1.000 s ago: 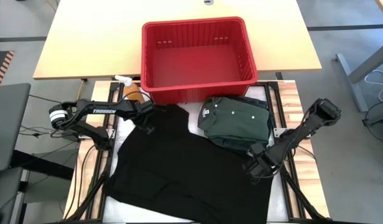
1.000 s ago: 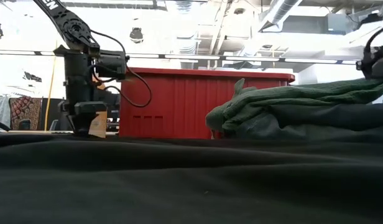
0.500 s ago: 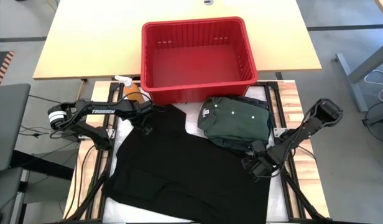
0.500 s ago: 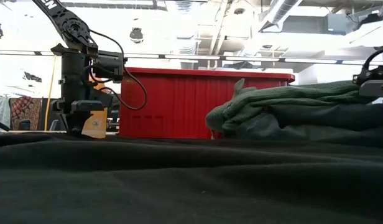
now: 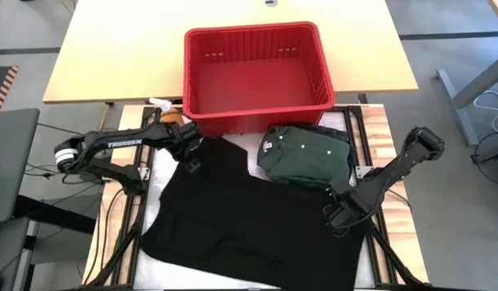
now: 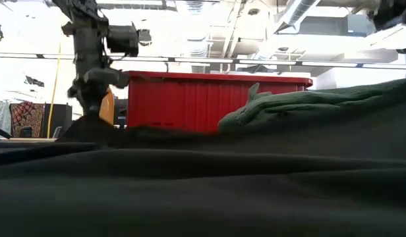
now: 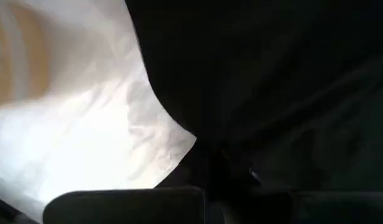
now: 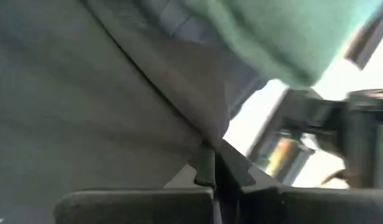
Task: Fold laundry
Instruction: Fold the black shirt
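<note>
Two grippers were pinched shut on the same black garment (image 5: 249, 210), one at each far corner. The left gripper (image 5: 188, 155) held the corner nearest the red basket (image 5: 253, 73), and in the low view that corner rose in a small peak under it (image 6: 91, 122). The right gripper (image 5: 339, 212) held the opposite edge, just below the green shirt (image 5: 305, 158); its wrist view showed the fingers (image 8: 207, 165) closed on a thin fold of dark cloth. Gripping two corners at once looked like the start of a fold, since a lift from both ends would carry the whole edge over evenly instead of dragging it askew.

The black garment lay spread nearly flat over the white sheet (image 5: 253, 158) on the table, covering most of it from the basket's foot to the near side. Its outline was uneven, with a notch near the left gripper and a faint seam or crease low in the middle. The cloth looked soft and limp, so it would likely sag between the two grips.

The green shirt sat folded beside it, buttons up, its white neck label (image 5: 265, 146) turned toward the black garment's notch. It lay against the basket's front wall, on darker cloth. The basket stood empty.
</note>
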